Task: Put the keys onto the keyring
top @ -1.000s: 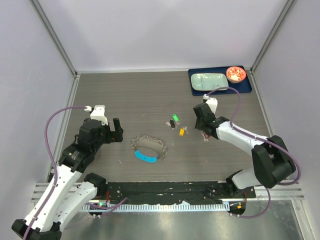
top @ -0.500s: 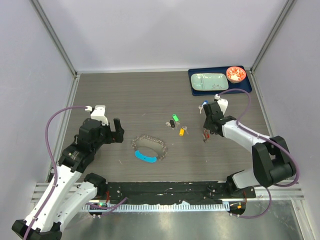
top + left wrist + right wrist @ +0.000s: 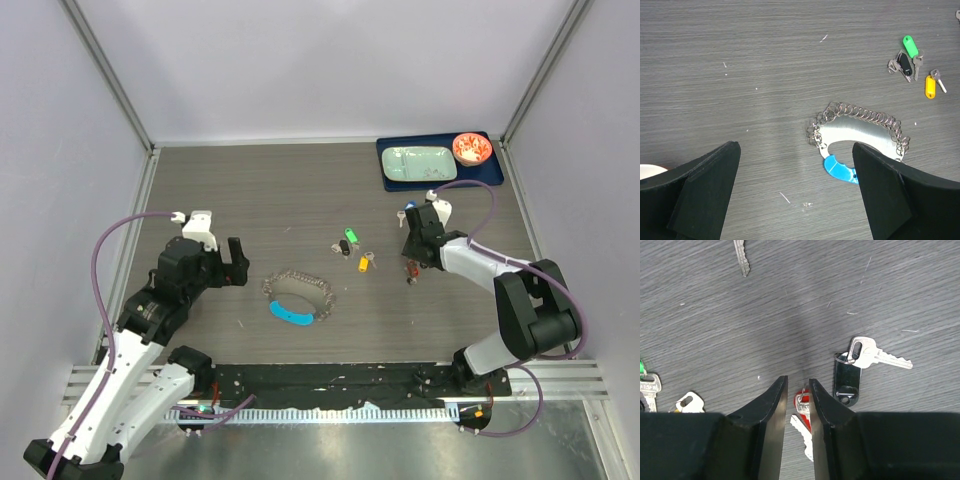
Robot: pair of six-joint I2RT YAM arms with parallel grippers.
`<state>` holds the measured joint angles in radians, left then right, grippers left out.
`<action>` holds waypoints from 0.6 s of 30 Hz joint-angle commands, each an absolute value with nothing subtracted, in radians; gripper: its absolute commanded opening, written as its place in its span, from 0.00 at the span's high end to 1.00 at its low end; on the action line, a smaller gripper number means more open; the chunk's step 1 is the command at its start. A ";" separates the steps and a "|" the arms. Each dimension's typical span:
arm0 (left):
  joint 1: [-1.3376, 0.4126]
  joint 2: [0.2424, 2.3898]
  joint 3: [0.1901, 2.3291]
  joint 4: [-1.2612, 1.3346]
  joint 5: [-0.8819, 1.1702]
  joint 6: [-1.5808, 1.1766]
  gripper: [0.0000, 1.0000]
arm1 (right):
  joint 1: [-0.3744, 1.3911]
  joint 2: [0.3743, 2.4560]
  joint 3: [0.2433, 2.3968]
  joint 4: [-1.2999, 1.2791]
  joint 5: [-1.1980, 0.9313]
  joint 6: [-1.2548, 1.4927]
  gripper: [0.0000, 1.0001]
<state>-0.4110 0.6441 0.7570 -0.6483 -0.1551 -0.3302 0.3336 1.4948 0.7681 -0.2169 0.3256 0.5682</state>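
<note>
Gripping state, right gripper (image 3: 797, 382): jaws were drawn to a narrow slit with the tips low over the table (image 3: 250, 190). A red-tagged key (image 3: 801, 401) sat in the slit; whether it was pinched could not be told.
Beside right gripper: a black-tagged key (image 3: 847, 380) lay flat just beside the fingers.
Left gripper (image 3: 795, 147): jaws were fully spread, holding nothing, over bare table at the left.
Keyring (image 3: 860, 127): lay flat mid-table, right of the left gripper and apart from it, with its blue crescent piece (image 3: 840, 169) at the near edge.
Loose keys: a green-tagged key (image 3: 910, 46) and a yellow-tagged key (image 3: 930, 86) lay between the keyring and the right gripper, apart from the ring.
Far right corner: a blue tray (image 3: 495, 175).
</note>
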 commanded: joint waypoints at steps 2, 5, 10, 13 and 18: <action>-0.407 0.647 0.770 -0.627 -0.129 -0.307 0.00 | 0.328 1.509 0.762 -0.173 0.318 0.591 0.72; -0.408 0.650 0.765 -0.626 -0.120 -0.304 0.00 | 0.327 1.512 0.753 -0.169 0.319 0.592 0.74; -0.408 0.661 0.767 -0.626 -0.115 -0.302 0.00 | 0.324 1.520 0.747 -0.166 0.321 0.591 0.77; -0.408 0.666 0.767 -0.624 -0.114 -0.304 0.00 | 0.322 1.516 0.742 -0.158 0.325 0.586 0.83; -0.407 0.672 0.762 -0.617 -0.088 -0.301 0.00 | 0.322 1.483 0.741 -0.163 0.325 0.577 0.96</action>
